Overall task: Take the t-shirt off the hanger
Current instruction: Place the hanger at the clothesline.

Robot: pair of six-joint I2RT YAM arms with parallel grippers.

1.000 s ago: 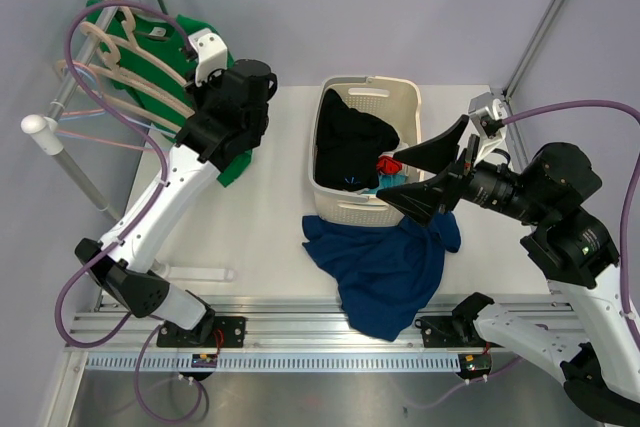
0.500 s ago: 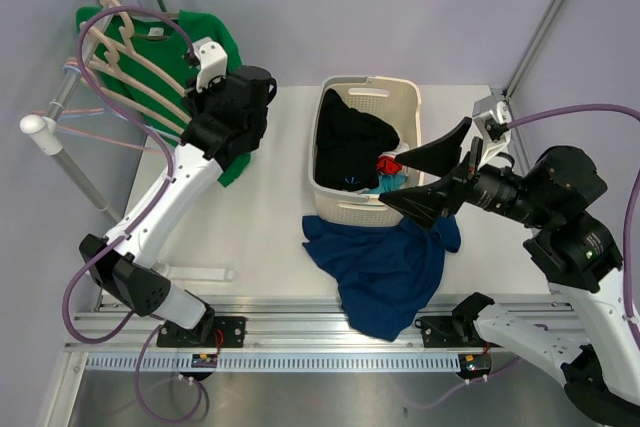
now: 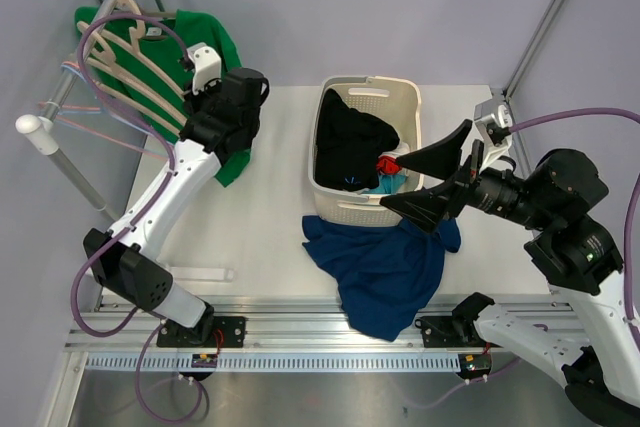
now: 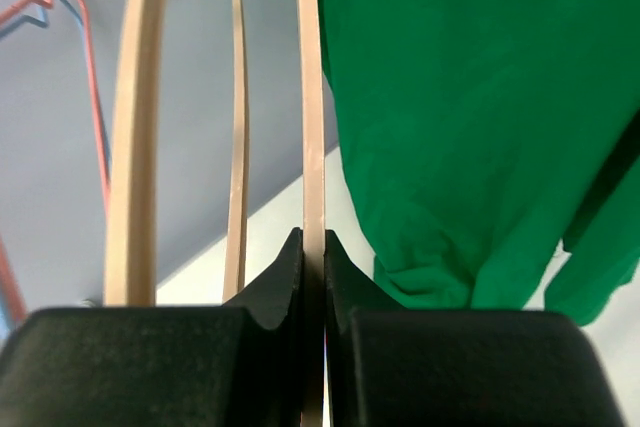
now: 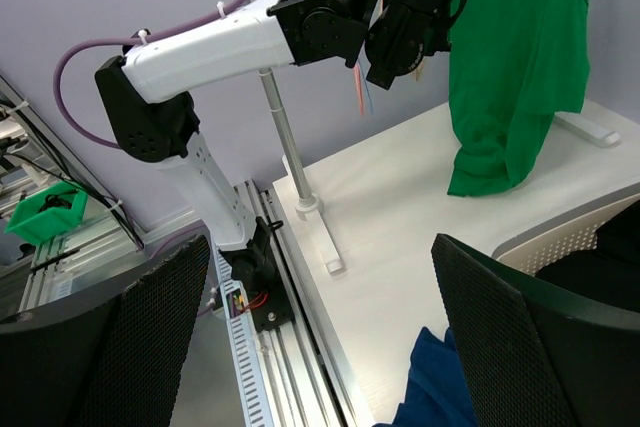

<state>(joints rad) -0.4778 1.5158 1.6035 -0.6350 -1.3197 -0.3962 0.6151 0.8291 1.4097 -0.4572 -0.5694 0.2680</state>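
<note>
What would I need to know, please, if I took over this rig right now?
Left pincer: shut on a wooden hanger right beside the green t-shirt; I cannot tell whether that hanger carries the shirt.
Right pincer: open and empty, by the basket, above the blue garment.
Done: a hanger is gripped.
Left: the t-shirt hangs at the rack, not yet off; it probably needs the right arm to pull it free.
</note>
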